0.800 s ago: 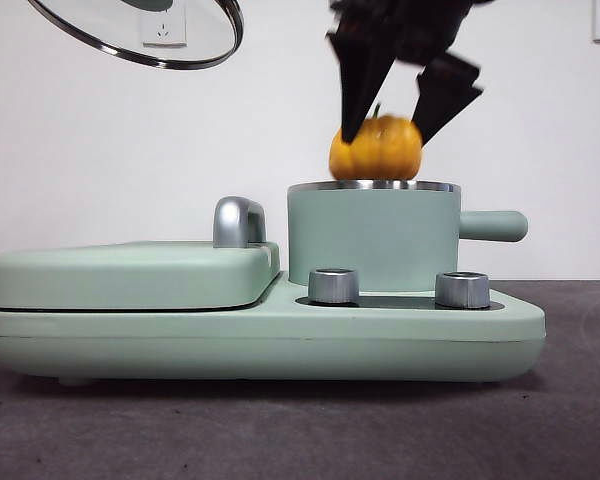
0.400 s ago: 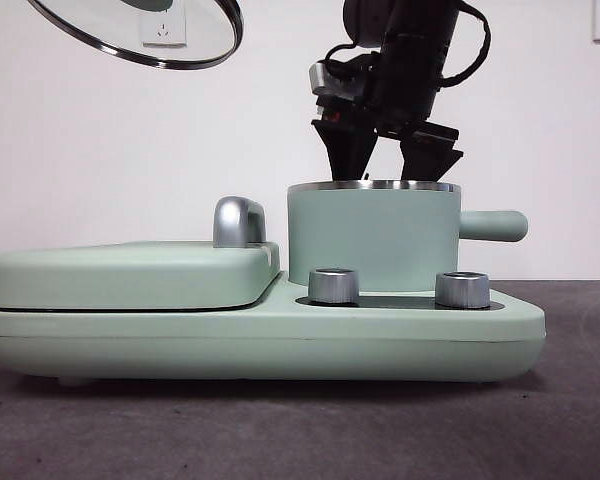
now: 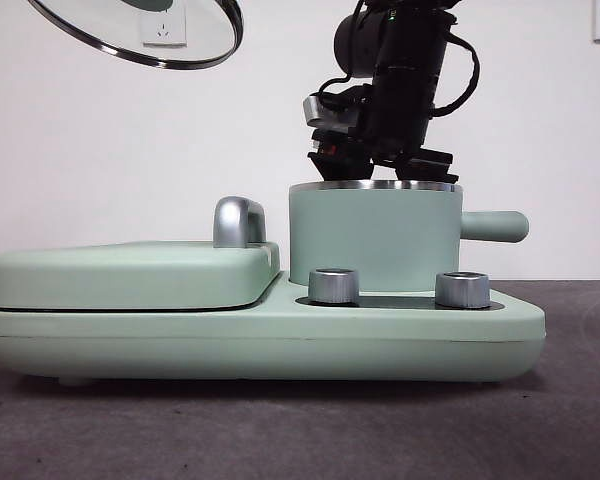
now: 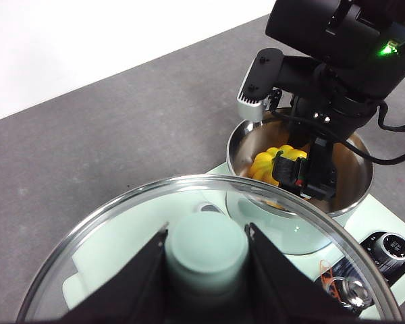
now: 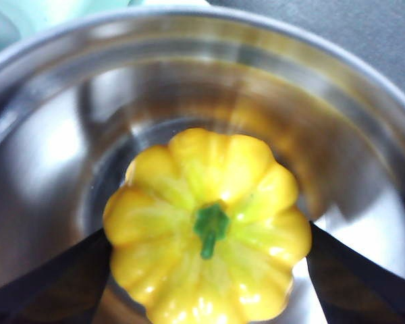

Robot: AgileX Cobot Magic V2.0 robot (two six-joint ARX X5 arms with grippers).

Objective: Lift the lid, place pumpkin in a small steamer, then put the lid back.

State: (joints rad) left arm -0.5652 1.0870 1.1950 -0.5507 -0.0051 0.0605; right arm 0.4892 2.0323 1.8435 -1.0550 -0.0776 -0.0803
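— Right, nearest first: two steel knobs (image 3: 333,285) on the base, griddle cover (image 3: 130,274) beside them, all idle.

— And behind those?

— Small steamer (image 3: 372,238), upright on the base, side handle pointing away from the griddle. Right gripper (image 3: 380,165) is sunk past its rim. Pumpkin (image 5: 208,226) sits low inside the steel bowl, stem up; from the front it is hidden by the wall.

— Jaws?

— Clamped on the pumpkin, one black jaw against each flank in the right wrist view. Whether it rests on the bottom, I cannot tell.

— How will it handle?

— Judgement only: light, rigid, glossy, so likely slippery. The ribs give the jaws something to seat in. It should drop free once they spread.

— Further back?

— Lid (image 3: 140,30) is held high and tilted, well off to the griddle side. Left gripper (image 4: 206,253) is closed on the mint knob. Glass, so fragile; the knob is the only sensible hold. Replacement not yet begun.
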